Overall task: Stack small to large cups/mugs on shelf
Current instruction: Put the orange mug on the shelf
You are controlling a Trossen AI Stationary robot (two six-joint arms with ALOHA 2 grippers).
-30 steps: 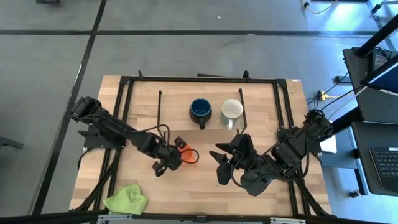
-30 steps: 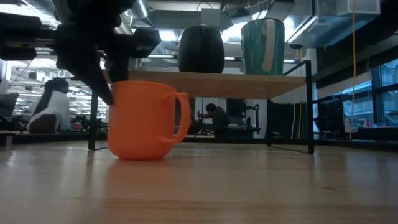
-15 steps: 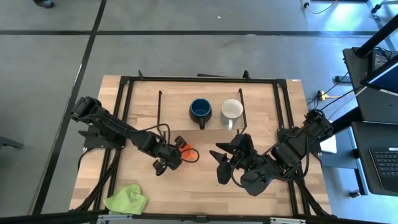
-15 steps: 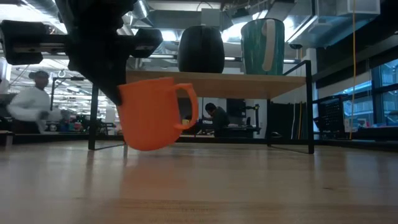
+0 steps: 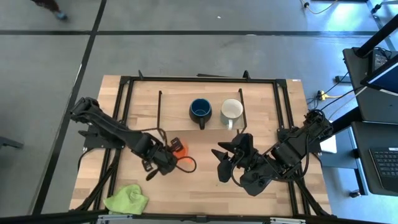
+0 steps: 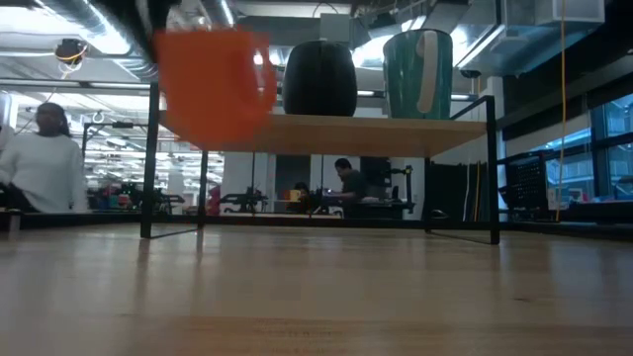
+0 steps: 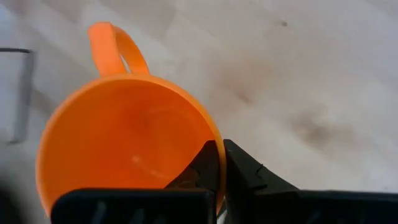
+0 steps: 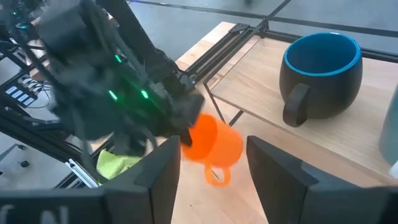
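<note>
My left gripper is shut on the small orange mug, which it holds in the air in front of the shelf. In the low view the orange mug is level with the shelf board. The dark blue mug and the white mug stand side by side on the light-wood shelf. My right gripper is open and empty, high over the table to the right of the orange mug. My left gripper pinches the orange mug's rim, one finger inside the mug and one outside, on the side about opposite the handle. The fingers come from above, slanting from the table's left. The mug hangs below them, mouth up, clear of the table.
A lime-green cloth lies near the table's front left corner. The shelf's black wire legs stand on the tabletop. A black frame runs around the table. People move in the room behind.
My left gripper has gone up with the orange mug and a little toward the table's left and far edges. The mug stood on the table, then tipped as it came off, and now hangs clear at the shelf board's height.
</note>
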